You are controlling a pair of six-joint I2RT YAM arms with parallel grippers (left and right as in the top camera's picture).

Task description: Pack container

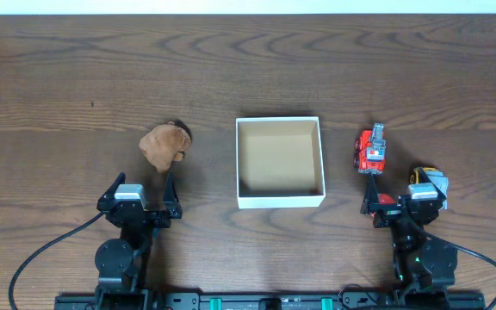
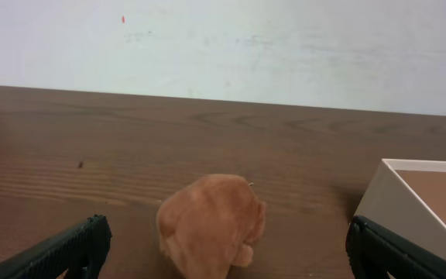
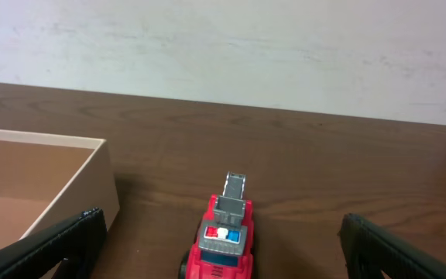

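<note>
1. Both arms stand nearest the overhead lens. The left end effector (image 1: 143,184) and right end effector (image 1: 403,194) have their jaws apart and hold nothing. Between them on the table (image 1: 58,69) sits the container (image 1: 280,201), empty and central, likely so either arm can reach it.
2. Left wrist: the fingers are spread wide around the brown plush toy (image 2: 211,225) just ahead, held level well above the table. The container's white wall shows at right.
3. Right wrist: the fingers are spread either side of the red toy truck (image 3: 221,240), with the container at left.
</note>
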